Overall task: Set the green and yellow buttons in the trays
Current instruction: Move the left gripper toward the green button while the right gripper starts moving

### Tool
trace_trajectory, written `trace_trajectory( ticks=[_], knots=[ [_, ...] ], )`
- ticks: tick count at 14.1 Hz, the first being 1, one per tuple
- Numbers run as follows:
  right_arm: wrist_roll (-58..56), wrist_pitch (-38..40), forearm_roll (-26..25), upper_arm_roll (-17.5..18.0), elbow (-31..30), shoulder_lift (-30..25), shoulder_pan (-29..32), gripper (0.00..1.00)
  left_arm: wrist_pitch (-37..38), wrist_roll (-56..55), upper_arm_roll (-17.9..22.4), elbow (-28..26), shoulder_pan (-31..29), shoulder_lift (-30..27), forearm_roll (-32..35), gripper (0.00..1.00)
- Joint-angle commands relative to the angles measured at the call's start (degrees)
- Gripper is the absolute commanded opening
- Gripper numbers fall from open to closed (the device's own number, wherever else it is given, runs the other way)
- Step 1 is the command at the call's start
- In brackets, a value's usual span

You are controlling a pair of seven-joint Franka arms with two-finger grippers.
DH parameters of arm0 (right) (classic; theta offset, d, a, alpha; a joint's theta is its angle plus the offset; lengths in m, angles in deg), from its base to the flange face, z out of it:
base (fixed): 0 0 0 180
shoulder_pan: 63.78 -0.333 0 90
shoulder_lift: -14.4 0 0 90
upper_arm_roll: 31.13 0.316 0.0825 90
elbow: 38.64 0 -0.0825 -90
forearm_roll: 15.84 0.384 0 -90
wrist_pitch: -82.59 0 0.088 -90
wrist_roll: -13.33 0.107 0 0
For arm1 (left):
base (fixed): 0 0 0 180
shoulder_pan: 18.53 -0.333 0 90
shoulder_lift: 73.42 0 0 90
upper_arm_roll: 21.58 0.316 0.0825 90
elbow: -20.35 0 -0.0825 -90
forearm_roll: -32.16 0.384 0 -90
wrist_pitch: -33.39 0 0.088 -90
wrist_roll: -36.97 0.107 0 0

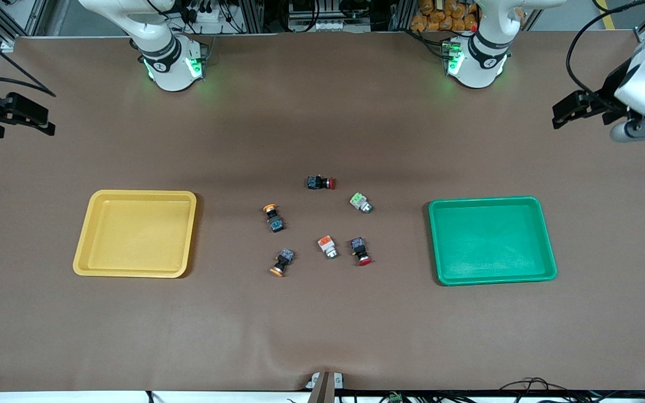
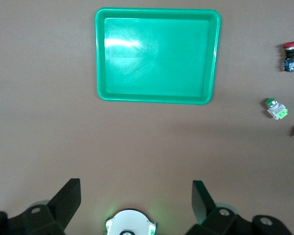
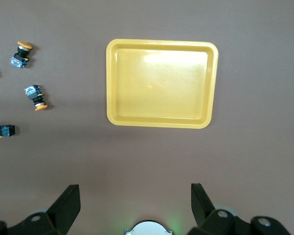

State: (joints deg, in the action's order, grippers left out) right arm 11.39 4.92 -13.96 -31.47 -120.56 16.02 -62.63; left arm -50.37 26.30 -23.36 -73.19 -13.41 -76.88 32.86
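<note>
Grippers [image 1: 571, 115] [image 1: 26, 120] open, high o/ table

Bare table [image 1: 322, 313] rings button cluster [image 1: 322, 226]; red-capped switch [image 1: 360, 251] crowds orange square button [image 1: 327, 246].

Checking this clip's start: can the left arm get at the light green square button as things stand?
Probably yes. The light green square button lies alone on open table beside the green tray, toward the left arm's end, nothing touching it. The left claw waits open, up at that end; the nearest red button lies apart.
</note>
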Motion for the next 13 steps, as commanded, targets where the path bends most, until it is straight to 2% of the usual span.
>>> trace_trajectory(
  ticks=[1,4,7,9,11,13],
  knots=[
    [-0.69,0.33,0.57,0.69,0.18,0.13,1.22,1.00,1.50,0.83,0.38,2.40,-0.10,0.83,0.08,1.00],
    [-0.69,0.24,0.57,0.69,0.18,0.13,1.13,1.00,1.50,1.01,0.91,2.66,-0.28,1.26,0.87,1.00],
    [-0.69,0.06,0.57,0.69,0.18,0.13,1.22,1.00,1.41,1.18,0.38,5.39,0.77,3.46,5.52,1.00],
    [-0.69,0.15,0.57,0.69,0.18,0.22,1.31,1.00,1.41,1.01,-0.15,5.21,0.69,4.16,4.83,1.00],
    [-0.78,0.41,0.49,0.69,0.18,0.40,1.31,1.00,-0.51,0.40,-0.24,3.47,0.16,4.52,1.08,1.00],
    [-0.78,0.15,0.49,0.69,0.18,0.48,1.57,1.00,-6.56,0.05,-0.32,-1.62,0.59,4.52,-1.94,1.00]
  ],
)
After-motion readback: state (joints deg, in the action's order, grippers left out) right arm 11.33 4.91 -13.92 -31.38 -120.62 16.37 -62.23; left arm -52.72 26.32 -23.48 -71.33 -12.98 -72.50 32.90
